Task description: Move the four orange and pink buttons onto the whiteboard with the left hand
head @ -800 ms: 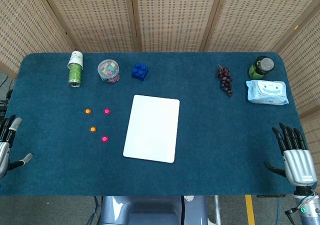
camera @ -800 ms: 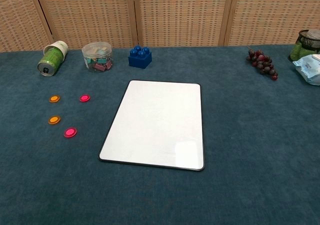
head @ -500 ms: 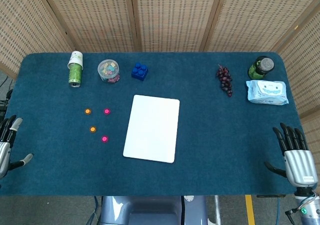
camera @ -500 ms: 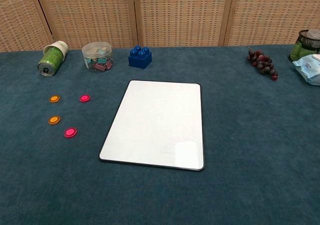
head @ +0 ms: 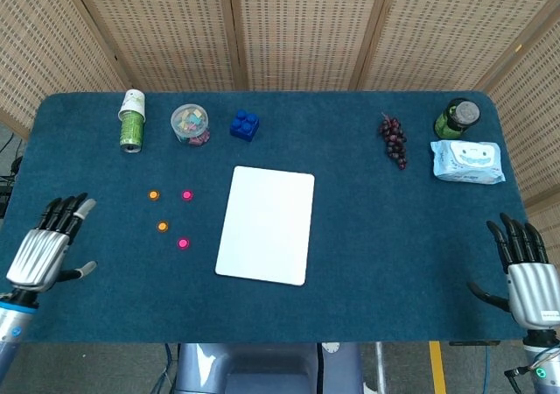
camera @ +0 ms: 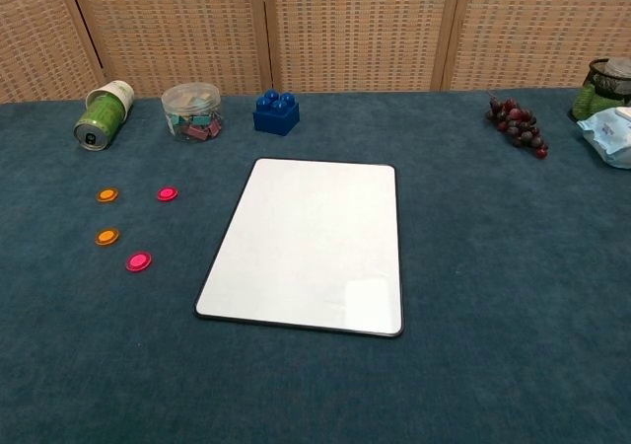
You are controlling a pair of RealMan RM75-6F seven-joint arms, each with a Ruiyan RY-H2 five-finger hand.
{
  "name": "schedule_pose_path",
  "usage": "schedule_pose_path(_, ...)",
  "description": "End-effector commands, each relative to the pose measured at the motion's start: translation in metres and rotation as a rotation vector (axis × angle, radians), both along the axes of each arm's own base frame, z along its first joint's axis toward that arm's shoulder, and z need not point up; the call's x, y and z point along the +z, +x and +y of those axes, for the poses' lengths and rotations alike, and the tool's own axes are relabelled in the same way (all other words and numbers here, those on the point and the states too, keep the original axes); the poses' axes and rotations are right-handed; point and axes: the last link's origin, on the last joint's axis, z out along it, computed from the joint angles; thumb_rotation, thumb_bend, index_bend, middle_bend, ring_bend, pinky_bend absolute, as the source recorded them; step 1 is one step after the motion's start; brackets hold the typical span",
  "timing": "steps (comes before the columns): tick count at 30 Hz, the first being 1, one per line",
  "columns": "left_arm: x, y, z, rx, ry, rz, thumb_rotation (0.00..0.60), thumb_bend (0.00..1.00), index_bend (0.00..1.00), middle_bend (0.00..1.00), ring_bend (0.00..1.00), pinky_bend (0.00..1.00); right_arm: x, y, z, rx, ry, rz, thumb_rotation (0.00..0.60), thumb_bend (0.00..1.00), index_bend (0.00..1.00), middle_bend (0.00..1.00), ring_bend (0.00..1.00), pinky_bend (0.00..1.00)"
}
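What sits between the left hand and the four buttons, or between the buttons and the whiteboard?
Nothing visible. Bare cloth lies between the left hand and the buttons, and again between them and the whiteboard. The can, jar and blue block stand farther back.

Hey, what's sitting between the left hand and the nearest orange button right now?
Nothing: in the head view, only bare blue table cloth lies between the left hand and the nearest orange button.

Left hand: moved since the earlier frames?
Yes. In the head view the left hand has come in from the table's left edge, toward the buttons.
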Motion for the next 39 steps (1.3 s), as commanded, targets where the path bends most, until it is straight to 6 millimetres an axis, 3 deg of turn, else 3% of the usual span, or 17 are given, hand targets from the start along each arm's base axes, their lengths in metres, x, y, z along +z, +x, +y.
schedule_pose_path(1,-0.021,0.026,0.024,-0.081,-0.107,0.021,0.6,0.17,0.11,0.0,0.0,0.0,0.0,0.0,-0.001,-0.004,0.003,-0.004,0.6,0.0,0.0,0.0,0.0,0.0)
schedule_pose_path(8,-0.056,0.041,0.05,-0.074,-0.223,0.057,0.6,0.27,0.26,0.0,0.0,0.0,0.001,-0.003,-0.001,-0.014,0.004,-0.016,0.6,0.0,0.0,0.0,0.0,0.0)
schedule_pose_path(22,-0.105,0.034,0.072,0.022,-0.302,0.103,0.6,0.31,0.3,0.0,0.0,0.0,0.003,-0.006,-0.003,-0.033,0.018,-0.035,0.6,0.0,0.0,0.0,0.0,0.0)
schedule_pose_path(39,-0.139,0.038,0.083,0.048,-0.335,0.126,0.6,0.32,0.31,0.0,0.0,0.0,0.001,-0.009,-0.005,-0.048,0.029,-0.034,0.6,0.0,0.0,0.0,0.0,0.0)
